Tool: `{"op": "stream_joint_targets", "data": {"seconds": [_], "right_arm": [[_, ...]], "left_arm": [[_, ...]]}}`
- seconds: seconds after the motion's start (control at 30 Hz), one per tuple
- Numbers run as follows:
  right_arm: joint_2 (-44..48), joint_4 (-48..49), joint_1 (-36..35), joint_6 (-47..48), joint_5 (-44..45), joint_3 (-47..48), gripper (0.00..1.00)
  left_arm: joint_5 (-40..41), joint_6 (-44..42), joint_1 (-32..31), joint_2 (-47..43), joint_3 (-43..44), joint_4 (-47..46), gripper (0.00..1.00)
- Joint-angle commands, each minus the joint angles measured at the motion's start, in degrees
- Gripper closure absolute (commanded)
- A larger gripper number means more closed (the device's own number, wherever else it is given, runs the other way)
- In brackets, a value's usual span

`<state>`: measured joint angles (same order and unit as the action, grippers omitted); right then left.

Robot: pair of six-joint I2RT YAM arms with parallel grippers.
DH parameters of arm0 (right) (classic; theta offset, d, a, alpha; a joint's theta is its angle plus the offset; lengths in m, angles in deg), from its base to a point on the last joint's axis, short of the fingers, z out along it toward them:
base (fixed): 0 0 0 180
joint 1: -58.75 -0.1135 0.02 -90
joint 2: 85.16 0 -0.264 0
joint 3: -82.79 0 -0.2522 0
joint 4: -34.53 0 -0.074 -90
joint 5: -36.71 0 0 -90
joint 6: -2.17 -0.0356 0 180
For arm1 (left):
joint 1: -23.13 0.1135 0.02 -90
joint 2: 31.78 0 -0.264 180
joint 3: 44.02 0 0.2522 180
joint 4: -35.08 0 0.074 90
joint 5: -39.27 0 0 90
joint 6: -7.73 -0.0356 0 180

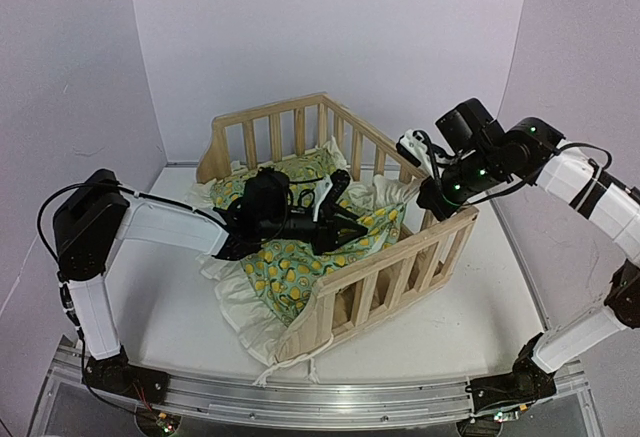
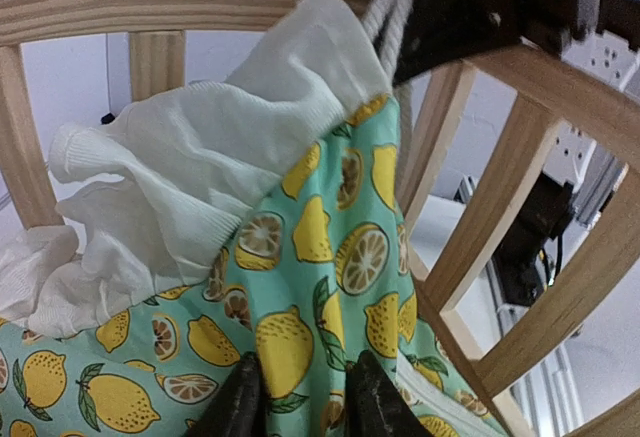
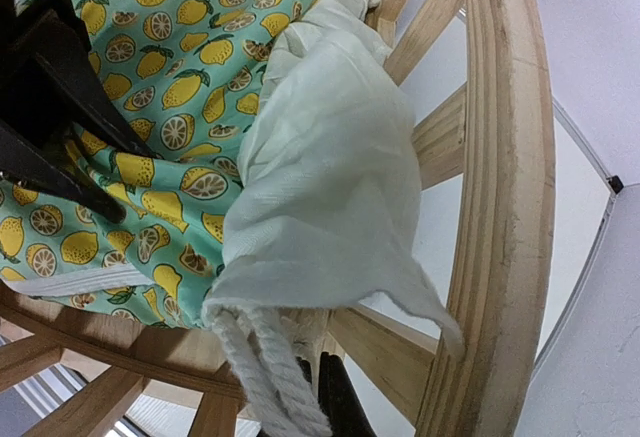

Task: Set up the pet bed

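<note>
The frame stands mid-worktop, its tall slatted rails at the back and the near right. Its front-left side is low.

The lemon-print cushion lies inside the frame but is not seated flat. Its front part spills over the low side, and the cream ruffle trails onto the worktop there. Toward the right corner the fabric is bunched and lifted against the slats. More ruffle is heaped along the back rail. I cannot tell whether a separate pillow lies among the folds.

The left gripper reaches in over the low side and sits on the cushion in the middle of the frame. In the left wrist view its fingers stand narrow, with a fold of lemon fabric showing between them.

The right gripper is at the frame's right corner, just inside the top rail. It is closed on the white twisted cord at the cushion's corner, which holds that corner of ruffle up against the rail. The left wrist view shows the same cord running out of its dark jaws.
</note>
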<state>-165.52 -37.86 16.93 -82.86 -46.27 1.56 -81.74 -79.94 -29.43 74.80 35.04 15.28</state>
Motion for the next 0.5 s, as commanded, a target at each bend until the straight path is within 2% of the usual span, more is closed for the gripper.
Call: {"op": "stream_joint_targets", "data": {"seconds": [0.0,0.13,0.3,0.4,0.47], "right_arm": [[1.59,-3.72,-0.45,5.15,1.16,-0.63,1.0],[1.34,-1.51,-0.45,7.06,-1.18,-1.52,1.0],[2.13,0.46,-0.45,9.08,-5.62,-4.03,1.0],[2.77,1.56,-0.45,9.72,-6.55,-5.26,1.0],[2.92,1.75,-0.45,9.64,-6.6,-5.31,1.0]], "left_arm": [[2.13,-0.55,-0.97,-2.89,-0.2,-0.93,0.58],[4.35,-5.62,-0.88,-10.02,-2.73,-0.89,0.41],[-0.5,-9.81,-0.84,-10.31,1.26,-0.95,0.3],[-5.81,-10.61,-0.88,-5.95,6.73,-0.96,0.29],[-9.52,-10.54,-1.01,-2.29,10.99,-0.98,0.33]]}}
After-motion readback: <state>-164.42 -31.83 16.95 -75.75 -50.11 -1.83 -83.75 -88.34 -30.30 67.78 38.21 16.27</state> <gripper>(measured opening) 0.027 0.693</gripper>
